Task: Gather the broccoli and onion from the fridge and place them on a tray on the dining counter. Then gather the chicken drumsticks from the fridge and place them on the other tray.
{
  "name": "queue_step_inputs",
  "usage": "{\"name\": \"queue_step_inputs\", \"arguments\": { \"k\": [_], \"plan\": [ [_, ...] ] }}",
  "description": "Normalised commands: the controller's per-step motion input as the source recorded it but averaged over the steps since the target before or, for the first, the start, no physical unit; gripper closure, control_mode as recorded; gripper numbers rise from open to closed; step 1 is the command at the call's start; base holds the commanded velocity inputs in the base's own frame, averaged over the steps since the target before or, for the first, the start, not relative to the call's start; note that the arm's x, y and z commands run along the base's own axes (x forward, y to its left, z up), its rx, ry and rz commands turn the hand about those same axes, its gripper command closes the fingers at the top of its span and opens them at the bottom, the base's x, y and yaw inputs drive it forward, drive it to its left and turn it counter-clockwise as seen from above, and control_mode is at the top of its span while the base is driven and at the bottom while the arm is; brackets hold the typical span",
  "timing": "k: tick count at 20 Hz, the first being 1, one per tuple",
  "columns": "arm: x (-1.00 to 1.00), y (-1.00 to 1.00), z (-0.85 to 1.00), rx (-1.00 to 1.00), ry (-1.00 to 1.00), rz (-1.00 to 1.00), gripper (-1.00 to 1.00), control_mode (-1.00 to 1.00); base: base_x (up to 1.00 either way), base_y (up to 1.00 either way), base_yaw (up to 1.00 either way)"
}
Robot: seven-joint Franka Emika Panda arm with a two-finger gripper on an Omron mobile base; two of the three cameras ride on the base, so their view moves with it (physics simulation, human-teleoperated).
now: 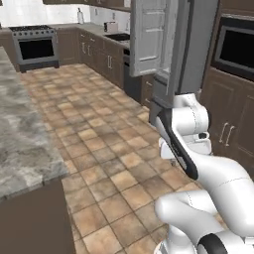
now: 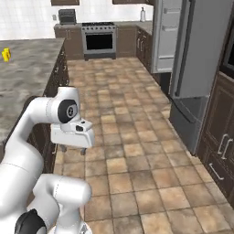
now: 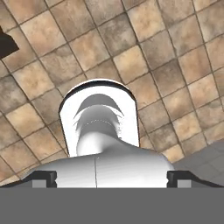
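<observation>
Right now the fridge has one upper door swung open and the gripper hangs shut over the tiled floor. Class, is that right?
Not quite: the gripper hangs open, not shut, as the right base view shows. The fridge does have one upper door swung open, and tiled floor lies below.

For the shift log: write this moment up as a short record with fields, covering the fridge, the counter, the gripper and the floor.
fridge: tall grey French-door fridge at the right, one upper door swung open; its door shelves are visible
counter: long grey-beige marbled stone countertop on the left; a small yellow item rests on it
gripper: two-finger gripper hangs over the floor, fingers spread wide, nothing between them
floor: brown tiled floor between countertop and fridge
background: steel range against the far wall
</observation>
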Motion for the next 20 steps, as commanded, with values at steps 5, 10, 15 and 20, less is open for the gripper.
{"name": "queue_step_inputs", "arguments": {
  "k": [5,10,15,20],
  "plan": [
    [0.00,0.00,0.00,0.00,0.00,0.00,-1.00,1.00,0.98,-0.82,0.58],
    [0.00,0.00,0.00,0.00,0.00,0.00,-1.00,1.00,1.00,-0.99,0.41],
    [0.00,0.00,0.00,0.00,0.00,0.00,-1.00,1.00,1.00,-0.60,0.13],
    [0.00,0.00,0.00,0.00,0.00,0.00,-1.00,1.00,1.00,-0.01,-0.16]
  ]
}}
